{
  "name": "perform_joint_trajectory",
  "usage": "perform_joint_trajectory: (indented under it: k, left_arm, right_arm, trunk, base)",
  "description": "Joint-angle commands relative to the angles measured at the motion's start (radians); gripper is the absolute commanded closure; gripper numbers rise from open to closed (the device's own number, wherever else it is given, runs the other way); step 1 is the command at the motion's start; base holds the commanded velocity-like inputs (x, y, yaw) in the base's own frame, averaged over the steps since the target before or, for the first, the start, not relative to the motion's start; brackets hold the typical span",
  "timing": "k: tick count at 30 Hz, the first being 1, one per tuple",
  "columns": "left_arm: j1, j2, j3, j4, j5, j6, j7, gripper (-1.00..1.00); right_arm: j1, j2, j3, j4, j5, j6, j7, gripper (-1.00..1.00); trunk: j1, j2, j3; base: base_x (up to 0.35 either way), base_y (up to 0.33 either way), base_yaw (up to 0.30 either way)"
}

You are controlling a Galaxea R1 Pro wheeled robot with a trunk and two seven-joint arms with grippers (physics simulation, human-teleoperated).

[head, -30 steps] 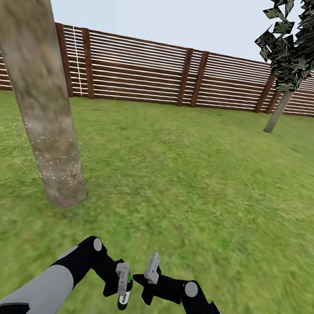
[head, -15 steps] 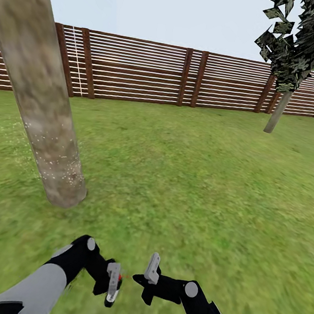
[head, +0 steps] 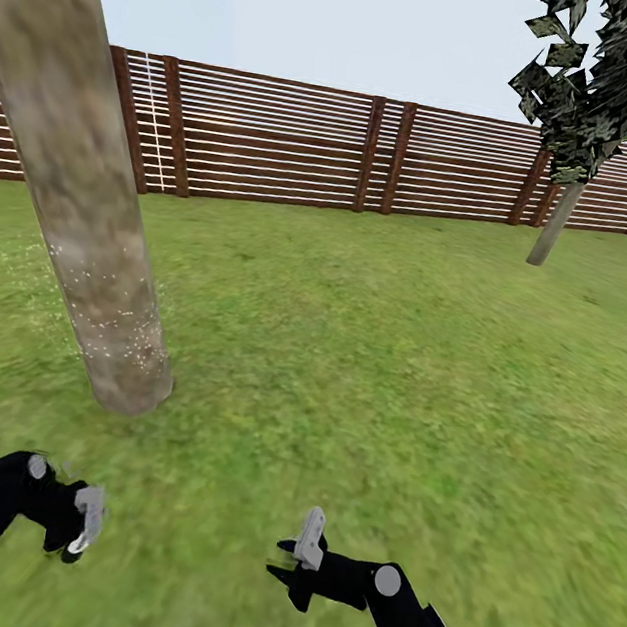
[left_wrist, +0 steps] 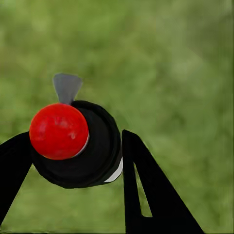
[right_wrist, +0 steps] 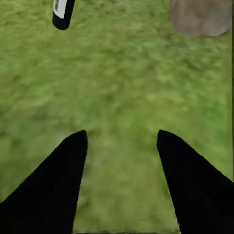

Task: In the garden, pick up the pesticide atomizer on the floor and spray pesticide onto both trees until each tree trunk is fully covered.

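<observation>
On grass, two trees, one atomizer.

Two-arm robot, grey and black
Grey forearm shells, black wrists with round grey joint caps, black fingers; right arm at 5 o'clock.

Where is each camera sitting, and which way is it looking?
Head view: on the robot's head, looking forward and down over green grass, a thick grey-beige tree trunk and a brown slatted fence; both arms show.
Left wrist view: by the left gripper, facing grass past the black, red-capped atomizer between its fingers.
Right wrist view: by the right gripper, facing grass; two dark fingers show.
Shared: head and right wrist views both show the trunk's base.
</observation>
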Motion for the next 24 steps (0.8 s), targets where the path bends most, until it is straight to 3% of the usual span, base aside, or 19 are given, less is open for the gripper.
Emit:
perform_joint_trajectory:
  k: [1, 2, 3, 4, 5, 6, 7, 8, 9, 10, 11, 13, 16, 19, 24]
  left_arm:
    - [0.002, 0.021, 0.156, 0.009, 0.008, -0.001, 0.055, 1.00]
    - [0.005, 0.029, 0.419, 0.015, 0.012, -0.003, 0.170, 1.00]
    - [0.006, 0.029, 0.484, 0.016, 0.013, -0.004, 0.183, 1.00]
    - [0.007, 0.029, 0.635, 0.016, 0.013, -0.007, 0.198, 1.00]
    - [0.023, 0.025, 0.777, 0.016, 0.013, -0.013, 0.206, 1.00]
    - [0.051, 0.020, 0.887, 0.015, 0.014, -0.017, 0.221, 1.00]
    - [0.066, 0.015, 0.953, 0.016, 0.017, -0.029, 0.249, 1.00]
    - [0.080, 0.008, 1.032, 0.016, 0.034, -0.064, 0.323, 1.00]
    - [0.096, 0.001, 1.078, 0.016, 0.048, -0.085, 0.386, 1.00]
    - [0.119, -0.009, 1.116, 0.016, 0.064, -0.098, 0.447, 1.00]
    - [0.155, -0.030, 1.151, 0.016, 0.101, -0.129, 0.518, 1.00]
    - [0.252, -0.097, 1.176, 0.016, 0.202, -0.282, 0.610, 1.00]
    - [0.321, -0.137, 1.180, 0.030, 0.255, -0.359, 0.669, 1.00]
    - [0.346, -0.134, 1.181, 0.133, 0.251, -0.368, 0.683, 1.00]
    - [0.361, -0.131, 1.181, 0.160, 0.259, -0.371, 0.713, 1.00]
  right_arm:
    - [0.000, -0.024, -0.010, 0.001, -0.001, -0.001, -0.004, -1.00]
    - [0.002, -0.040, -0.159, 0.006, 0.000, -0.001, -0.010, -1.00]
    - [0.002, -0.041, -0.212, 0.015, 0.001, -0.002, -0.013, -1.00]
    - [0.003, -0.042, -0.324, 0.061, 0.002, -0.002, -0.044, -1.00]
    - [0.003, -0.047, -0.406, 0.118, 0.002, -0.003, -0.127, -1.00]
    - [0.005, -0.057, -0.450, 0.176, 0.002, -0.006, -0.248, -1.00]
    - [0.006, -0.063, -0.465, 0.220, 0.002, -0.015, -0.354, -1.00]
    - [0.007, -0.067, -0.474, 0.276, 0.001, -0.059, -0.507, -1.00]
    - [0.010, -0.068, -0.477, 0.314, 0.001, -0.115, -0.599, -1.00]
    - [0.016, -0.068, -0.479, 0.352, 0.001, -0.182, -0.677, -1.00]
    - [0.039, -0.068, -0.480, 0.408, 0.001, -0.274, -0.774, -1.00]
    - [0.115, -0.069, -0.481, 0.471, 0.001, -0.456, -0.899, -1.00]
    - [0.190, -0.068, -0.481, 0.485, 0.001, -0.607, -0.928, -1.00]
    - [0.204, -0.063, -0.481, 0.488, 0.002, -0.625, -0.931, -1.00]
    - [0.206, -0.063, -0.479, 0.553, 0.003, -0.612, -0.927, -1.00]
  trunk:
    - [0.000, 0.000, 0.000]
    - [0.000, 0.000, 0.000]
    - [0.000, 0.000, 0.000]
    - [0.000, 0.000, 0.000]
    - [0.000, 0.000, 0.000]
    - [0.000, 0.000, 0.000]
    - [0.000, 0.000, 0.000]
    - [0.000, 0.000, 0.000]
    - [0.000, 0.000, 0.000]
    - [0.000, 0.000, 0.000]
    - [0.000, 0.000, 0.000]
    - [0.000, 0.000, 0.000]
    - [0.000, 0.000, 0.000]
    - [0.000, 0.000, 0.000]
    - [0.000, 0.000, 0.000]
  base:
    - [0.000, 0.000, 0.000]
    - [0.000, 0.000, 0.000]
    - [0.000, 0.000, 0.000]
    - [0.000, 0.000, 0.000]
    - [0.000, 0.000, 0.000]
    - [0.000, 0.000, 0.000]
    - [0.000, 0.000, 0.000]
    - [0.000, 0.000, 0.000]
    - [0.000, 0.000, 0.000]
    - [0.000, 0.000, 0.000]
    - [0.000, 0.000, 0.000]
    - [0.000, 0.000, 0.000]
    - [0.000, 0.000, 0.000]
    - [0.000, 0.000, 0.000]
    - [0.000, 0.000, 0.000]
